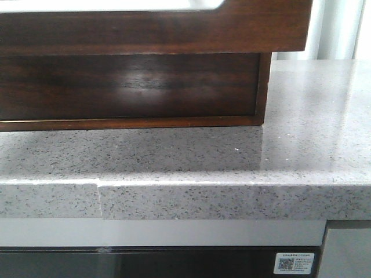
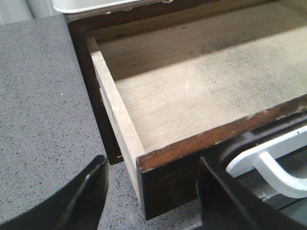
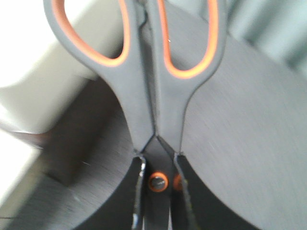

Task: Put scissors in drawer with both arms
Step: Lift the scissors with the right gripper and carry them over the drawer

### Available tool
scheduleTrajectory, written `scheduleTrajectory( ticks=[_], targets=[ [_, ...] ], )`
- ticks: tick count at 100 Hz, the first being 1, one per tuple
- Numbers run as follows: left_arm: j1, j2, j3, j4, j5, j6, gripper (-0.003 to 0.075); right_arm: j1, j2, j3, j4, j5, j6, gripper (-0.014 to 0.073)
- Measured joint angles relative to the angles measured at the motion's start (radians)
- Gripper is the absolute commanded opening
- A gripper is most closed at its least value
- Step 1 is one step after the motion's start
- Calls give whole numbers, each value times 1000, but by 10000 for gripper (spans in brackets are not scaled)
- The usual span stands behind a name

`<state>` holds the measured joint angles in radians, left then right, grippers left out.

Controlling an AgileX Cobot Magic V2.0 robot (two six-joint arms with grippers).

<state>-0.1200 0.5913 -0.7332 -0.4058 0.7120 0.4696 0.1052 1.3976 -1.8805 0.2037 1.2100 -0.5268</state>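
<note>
Dark wood drawer pulled open, empty; grey-orange scissors prob. closed, in focus.

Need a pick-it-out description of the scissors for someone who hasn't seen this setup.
Start at the grey speckled counter with the dark wooden drawer pulled open and empty; the scissors are not on either. They are in the right pincer, which is shut on them near the orange pivot screw, handles pointing away from it. Grey handles with orange-lined finger loops, the only bright colour in view.
</note>
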Motion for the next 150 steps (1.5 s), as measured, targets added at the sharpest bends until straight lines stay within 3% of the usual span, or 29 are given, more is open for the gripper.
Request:
scheduleTrajectory(
  ticks=[41,72,98,117,126,142,150],
  targets=[
    [0,0,0,0,0,0,385,374,14,-5,121,-71,-292,-31],
    [0,0,0,0,0,0,385,575,188,-5,39,-63,-368,-31],
    [0,0,0,0,0,0,385,605,314,-5,-112,-61,-360,-31],
    [0,0,0,0,0,0,385,605,343,-5,-143,-9,-352,-25],
    [0,0,0,0,0,0,385,605,345,-5,-149,1,-342,21],
    [0,0,0,0,0,0,385,605,345,-5,-159,2,-330,188],
    [0,0,0,0,0,0,385,605,345,-12,-162,5,-321,211]
  ],
)
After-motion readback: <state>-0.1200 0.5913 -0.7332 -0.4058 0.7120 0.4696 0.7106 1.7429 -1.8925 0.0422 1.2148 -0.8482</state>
